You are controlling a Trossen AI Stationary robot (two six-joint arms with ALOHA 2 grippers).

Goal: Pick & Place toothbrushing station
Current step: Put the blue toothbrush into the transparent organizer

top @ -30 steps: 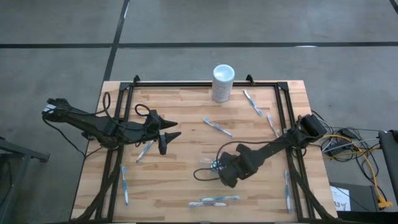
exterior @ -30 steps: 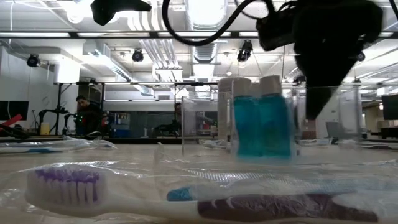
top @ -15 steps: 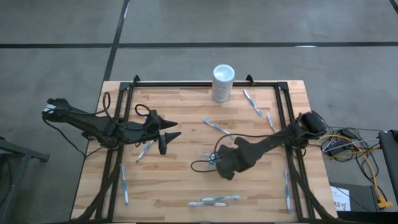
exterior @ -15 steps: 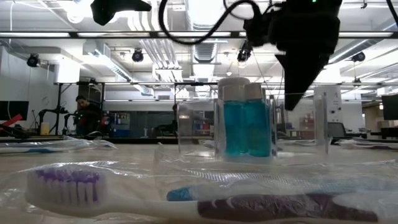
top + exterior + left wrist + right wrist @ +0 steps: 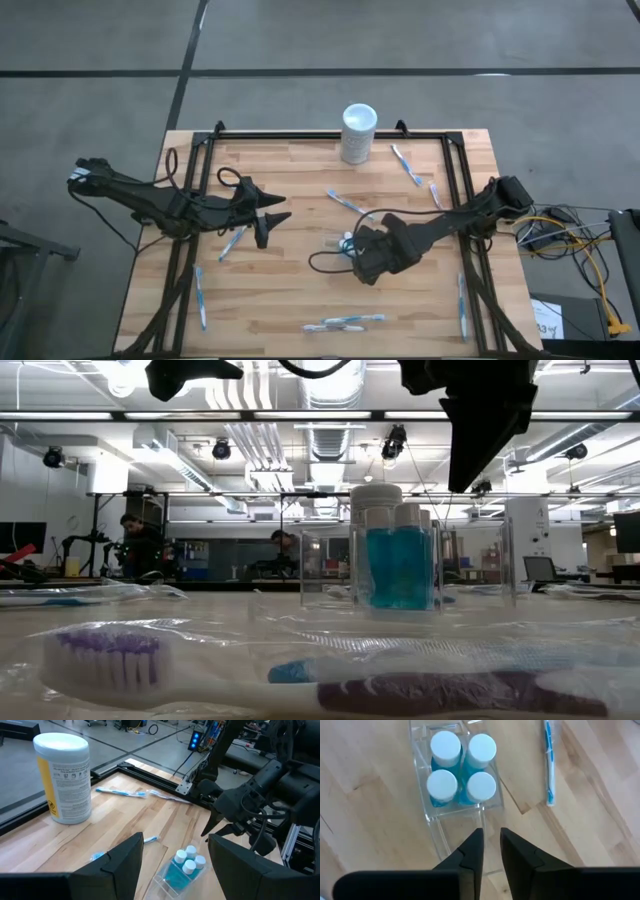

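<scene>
The clear plastic cup (image 5: 457, 795) stands mid-bench holding four teal-and-white tubes (image 5: 462, 769), and the right end effector (image 5: 490, 851) hangs just above its rim, fingers barely parted, gripping nothing: release step, by my read. Next comes fetching a toothbrush (image 5: 549, 762); about nine lie scattered. The left end effector (image 5: 268, 222) waits partly open, empty, near the bench's left side
</scene>
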